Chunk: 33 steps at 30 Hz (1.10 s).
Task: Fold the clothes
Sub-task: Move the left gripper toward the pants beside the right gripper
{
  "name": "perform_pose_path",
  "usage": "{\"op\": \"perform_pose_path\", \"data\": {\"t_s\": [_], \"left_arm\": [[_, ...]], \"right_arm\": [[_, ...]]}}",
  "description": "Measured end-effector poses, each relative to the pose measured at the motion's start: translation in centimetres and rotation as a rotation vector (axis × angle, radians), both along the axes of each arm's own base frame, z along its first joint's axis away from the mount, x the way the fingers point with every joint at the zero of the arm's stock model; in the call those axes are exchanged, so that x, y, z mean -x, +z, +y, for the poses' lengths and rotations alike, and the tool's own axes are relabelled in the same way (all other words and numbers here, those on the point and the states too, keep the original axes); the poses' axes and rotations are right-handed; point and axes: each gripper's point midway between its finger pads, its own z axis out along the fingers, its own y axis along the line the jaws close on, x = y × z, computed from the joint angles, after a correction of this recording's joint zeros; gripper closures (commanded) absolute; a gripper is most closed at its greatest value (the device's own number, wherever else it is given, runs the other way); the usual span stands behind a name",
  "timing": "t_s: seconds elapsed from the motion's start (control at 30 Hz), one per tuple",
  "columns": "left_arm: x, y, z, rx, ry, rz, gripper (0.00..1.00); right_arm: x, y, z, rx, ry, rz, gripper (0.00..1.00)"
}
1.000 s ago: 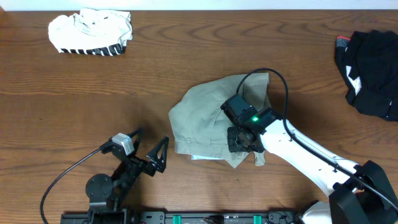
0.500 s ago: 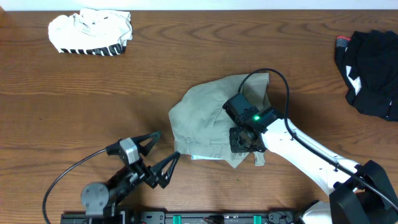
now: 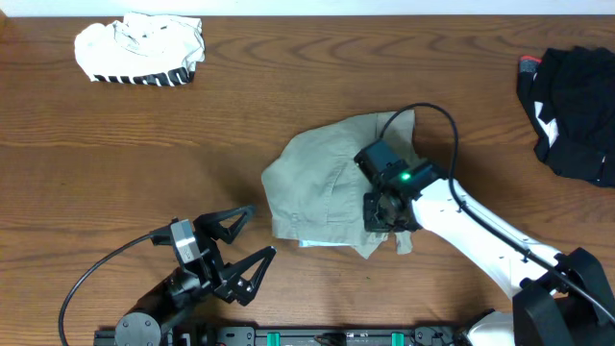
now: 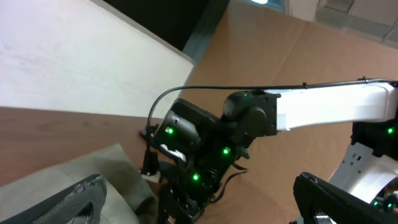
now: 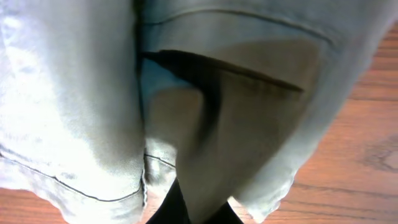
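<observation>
Shorts (image 3: 312,183), khaki, crumpled mid-table, slightly right of centre. Right gripper (image 3: 386,215) down on heap's near-right part, jaws pinched tight on fold of cloth; wrist view shows seam and pocket bunched at fingertips. Left gripper (image 3: 262,231) gaping wide, empty, near front edge, just short of shorts. Step in hand, by my read: lift and spread. Tip: raise slowly, watch for extra layers dragging, bring left in on opposite hem before pulling flat. Striped top (image 3: 139,48) far-left corner, black garment (image 3: 572,111) right edge, both waiting.
</observation>
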Motion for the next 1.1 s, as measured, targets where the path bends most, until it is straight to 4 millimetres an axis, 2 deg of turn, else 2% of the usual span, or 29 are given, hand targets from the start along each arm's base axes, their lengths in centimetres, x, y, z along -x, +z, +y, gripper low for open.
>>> {"op": "perform_pose_path", "data": {"t_s": [0.17,0.4,0.57,0.67,0.8,0.97,1.1], "left_arm": [[-1.8,-1.6,0.1,-0.008,0.016,0.157,0.02],[-5.0,-4.5,1.6,-0.157,0.150,0.552,0.02],[-6.9,-4.0,4.2,-0.356,0.300,0.725,0.02],[-7.8,-3.1,4.5,-0.452,0.315,0.738,0.02],[-8.3,-3.7,3.4,-0.545,0.270,0.743,0.02],[-7.8,-6.4,0.7,-0.691,0.183,0.767,0.02],[-7.4,-8.3,-1.8,-0.820,0.143,0.749,0.02]], "right_arm": [[-0.4,0.0,-1.0,0.003,-0.042,0.007,0.97],[-0.6,0.0,-1.4,-0.001,-0.061,0.009,0.95],[-0.7,-0.1,-1.2,-0.008,-0.062,0.005,0.92],[-1.2,0.0,-1.0,-0.025,-0.067,-0.010,0.92],[-2.2,0.1,-1.1,-0.061,-0.098,-0.030,0.91],[-3.6,0.2,-1.9,-0.117,-0.143,-0.041,0.90],[-4.0,0.3,-2.3,-0.140,-0.149,-0.039,0.90]]}}
